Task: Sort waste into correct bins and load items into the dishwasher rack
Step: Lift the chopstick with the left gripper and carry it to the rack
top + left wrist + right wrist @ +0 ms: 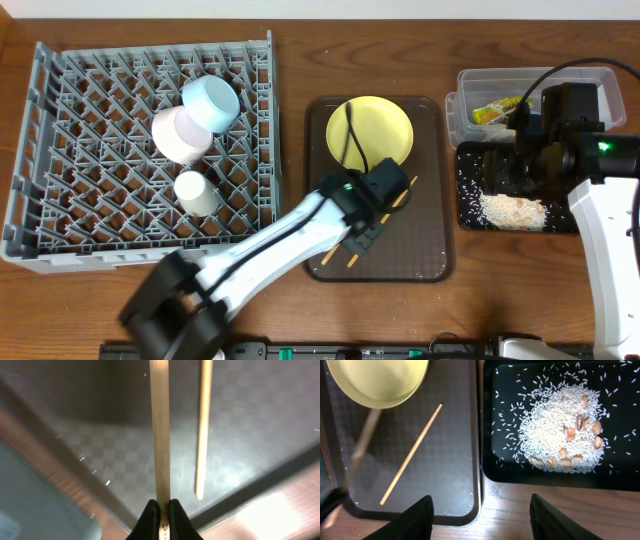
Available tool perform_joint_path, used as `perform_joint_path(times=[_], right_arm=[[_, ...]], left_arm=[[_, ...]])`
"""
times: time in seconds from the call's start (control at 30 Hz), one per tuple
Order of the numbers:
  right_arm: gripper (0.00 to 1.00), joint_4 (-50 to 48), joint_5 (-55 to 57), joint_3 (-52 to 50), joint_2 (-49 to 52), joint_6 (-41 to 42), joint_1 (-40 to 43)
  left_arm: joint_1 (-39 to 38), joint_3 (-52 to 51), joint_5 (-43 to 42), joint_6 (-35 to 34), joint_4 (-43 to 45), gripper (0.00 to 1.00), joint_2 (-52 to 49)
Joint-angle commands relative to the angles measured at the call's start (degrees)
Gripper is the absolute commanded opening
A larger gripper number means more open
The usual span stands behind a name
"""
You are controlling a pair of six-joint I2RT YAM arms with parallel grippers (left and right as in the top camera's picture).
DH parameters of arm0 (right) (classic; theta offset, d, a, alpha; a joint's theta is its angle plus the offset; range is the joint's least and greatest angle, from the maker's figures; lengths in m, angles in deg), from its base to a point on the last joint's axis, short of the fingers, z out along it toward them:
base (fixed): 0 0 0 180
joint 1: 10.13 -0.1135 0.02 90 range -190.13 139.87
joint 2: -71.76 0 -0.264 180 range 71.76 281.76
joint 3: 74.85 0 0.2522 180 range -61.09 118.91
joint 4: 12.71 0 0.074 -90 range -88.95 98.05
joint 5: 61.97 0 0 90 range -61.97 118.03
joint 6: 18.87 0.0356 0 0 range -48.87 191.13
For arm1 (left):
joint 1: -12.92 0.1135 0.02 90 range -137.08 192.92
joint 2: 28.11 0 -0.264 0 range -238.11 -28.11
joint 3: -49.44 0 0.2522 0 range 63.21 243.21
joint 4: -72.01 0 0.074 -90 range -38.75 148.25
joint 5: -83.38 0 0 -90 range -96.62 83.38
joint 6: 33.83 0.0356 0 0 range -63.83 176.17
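"How did the left jaws stand?"

"Clamped together on one chopstick [160,435], seemingly near one end, low over the brown tray [430,240] in the middle of the table. The other chopstick [202,425] lay on the tray just beside it, not touching."

"And the right jaws?"

"Spread apart, holding nothing, above the black tray [620,460] of rice [550,430] by the table's right edge."

"What could have gone wrong?"

"The hold was thin and off-centre. The stick could have pivoted or slipped on the way to the rack [80,200] by the left edge, or dropped through its lattice. A careless swing might also have clipped the plate [385,125] at the tray's far side."
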Motion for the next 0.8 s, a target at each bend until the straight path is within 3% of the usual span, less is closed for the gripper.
perform_joint_path(times=[0.0,0.17,0.33,0.5,0.77], right_arm=[[0.59,0.11,0.57,0.02,-0.13,-0.72,0.92],[0.60,0.15,0.59,0.02,-0.13,-0.74,0.92],[0.60,0.09,0.57,0.02,-0.13,-0.72,0.92],[0.60,-0.09,0.57,0.02,-0.13,-0.72,0.85],[0.60,0.02,0.55,0.02,-0.13,-0.72,0.87]], left_arm=[[1.05,1.38,1.31,2.32,-1.53,0.06,5.29],[8.09,1.38,6.14,2.29,-1.84,0.06,11.54],[20.61,1.36,6.01,0.63,-0.09,0.06,12.48],[30.82,1.33,-3.37,0.52,2.56,0.06,9.94],[35.30,1.29,-4.07,-0.50,3.23,0.06,3.02]])
